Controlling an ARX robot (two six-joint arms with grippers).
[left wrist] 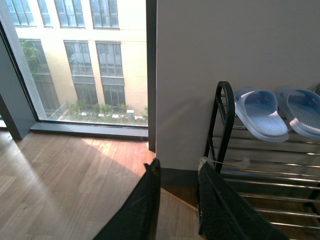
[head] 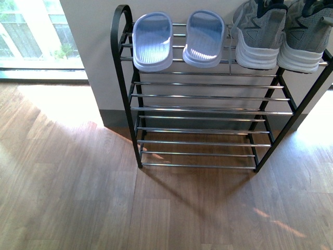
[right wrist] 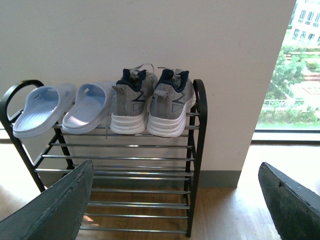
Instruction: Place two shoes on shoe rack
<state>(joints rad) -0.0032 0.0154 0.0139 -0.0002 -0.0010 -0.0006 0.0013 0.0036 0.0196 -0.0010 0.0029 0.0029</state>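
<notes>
The shoe rack (head: 208,96) stands against the wall, black side frames with chrome rods. On its top tier lie two pale blue slides (head: 152,40) (head: 204,37) at the left and two grey knit sneakers (head: 258,34) (head: 307,35) at the right, heels outward. The right wrist view shows the sneakers (right wrist: 129,107) (right wrist: 171,107) side by side beside the slides (right wrist: 42,110) on the rack (right wrist: 195,150). My right gripper (right wrist: 175,172) is open wide and empty, held back from the rack. My left gripper (left wrist: 179,167) is open and empty, near the rack's left end (left wrist: 222,120); both slides show there.
Wooden floor (head: 67,182) stretches in front of the rack. A pale wall (head: 93,57) backs it. Floor-length windows (head: 31,31) lie to the left, and another window (right wrist: 295,75) shows to the right of the wall. The lower tiers (head: 203,140) hold nothing.
</notes>
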